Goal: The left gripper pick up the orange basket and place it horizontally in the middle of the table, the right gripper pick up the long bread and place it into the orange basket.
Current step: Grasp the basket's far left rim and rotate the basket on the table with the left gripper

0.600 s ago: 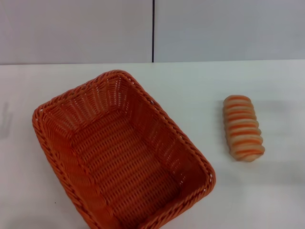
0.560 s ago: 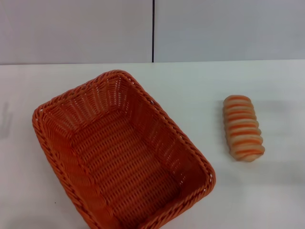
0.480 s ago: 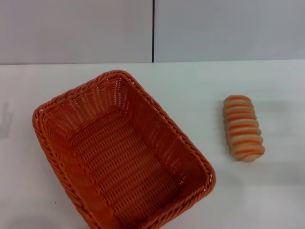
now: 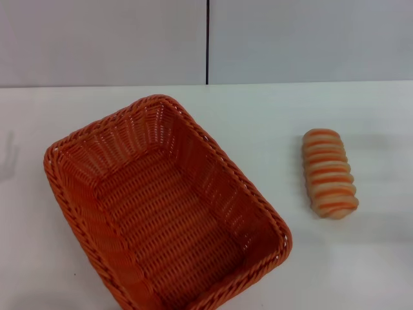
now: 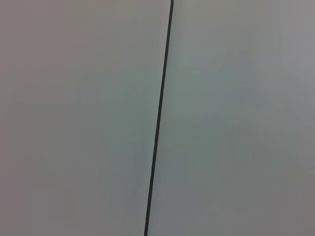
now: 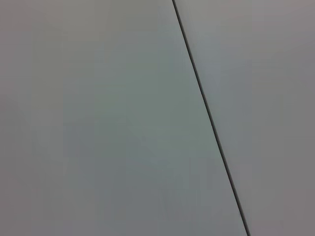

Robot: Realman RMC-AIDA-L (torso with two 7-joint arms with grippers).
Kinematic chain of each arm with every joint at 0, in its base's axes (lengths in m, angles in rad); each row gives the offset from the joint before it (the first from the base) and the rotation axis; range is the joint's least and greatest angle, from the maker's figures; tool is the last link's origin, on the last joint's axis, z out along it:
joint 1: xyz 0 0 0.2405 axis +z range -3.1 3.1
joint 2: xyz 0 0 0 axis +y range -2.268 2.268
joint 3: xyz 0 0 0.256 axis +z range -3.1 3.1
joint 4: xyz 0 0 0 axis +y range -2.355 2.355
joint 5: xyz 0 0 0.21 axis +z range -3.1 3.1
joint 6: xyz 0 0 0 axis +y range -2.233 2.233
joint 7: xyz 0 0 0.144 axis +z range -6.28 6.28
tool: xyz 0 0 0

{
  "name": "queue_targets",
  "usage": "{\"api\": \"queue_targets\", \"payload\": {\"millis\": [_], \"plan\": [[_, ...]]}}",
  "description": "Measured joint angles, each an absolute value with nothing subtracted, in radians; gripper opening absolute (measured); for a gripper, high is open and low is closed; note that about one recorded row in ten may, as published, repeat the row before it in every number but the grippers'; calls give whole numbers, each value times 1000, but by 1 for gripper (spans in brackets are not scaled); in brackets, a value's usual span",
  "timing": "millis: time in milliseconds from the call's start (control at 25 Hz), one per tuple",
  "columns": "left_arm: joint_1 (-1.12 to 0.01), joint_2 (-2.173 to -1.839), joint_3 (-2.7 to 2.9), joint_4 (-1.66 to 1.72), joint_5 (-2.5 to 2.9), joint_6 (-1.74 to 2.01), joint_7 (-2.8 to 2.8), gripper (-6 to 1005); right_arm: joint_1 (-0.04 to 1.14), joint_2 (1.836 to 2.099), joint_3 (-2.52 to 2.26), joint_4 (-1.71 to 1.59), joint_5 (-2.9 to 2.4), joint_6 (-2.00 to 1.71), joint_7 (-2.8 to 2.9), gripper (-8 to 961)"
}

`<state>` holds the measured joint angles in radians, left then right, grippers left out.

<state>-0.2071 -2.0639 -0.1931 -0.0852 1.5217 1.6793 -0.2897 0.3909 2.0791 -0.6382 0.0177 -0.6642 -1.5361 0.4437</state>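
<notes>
Orange wicker, the basket (image 4: 168, 206) sits askew on the table (image 4: 258, 116), its near corner cut off by the head view's lower edge. Well to its right lies the bread (image 4: 329, 173), lengthwise and apart from it. Neither gripper shows; both wrist views catch only grey wall (image 5: 236, 118) with a dark seam (image 5: 158, 118), so whether they are released or clenched I cannot tell.

Neither arm appears in the head view — no left gripper, no right gripper, no wrist or joint reaches into it from any edge. The left wrist view shows none of that arm's own fingers, and the right wrist view likewise shows none — so their pose and finger state go unseen.
</notes>
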Motion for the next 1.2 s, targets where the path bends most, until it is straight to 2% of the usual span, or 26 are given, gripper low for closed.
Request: {"api": "queue_targets", "payload": {"millis": [240,400,840,1040,1200], "plan": [[-243,-2061,-194,-48,1528,1662,-299,699,392,2078,-632,6,-664,-1549,444,647],[-291,-2057,-90,91,1533,1596,-431,700,396,2079,-623,6,-664,-1546,445,646],[-309,-2061,83,374,1532,1542,-808,701,400,2079,-623,7,-664,-1547,444,644],[-291,-2057,325,619,1537,1475,-1060,702,396,2080,-623,4,-665,-1563,447,643],[-272,-2054,527,943,1648,1403,-1309,702,382,2082,-623,10,-664,-1600,447,643]]}}
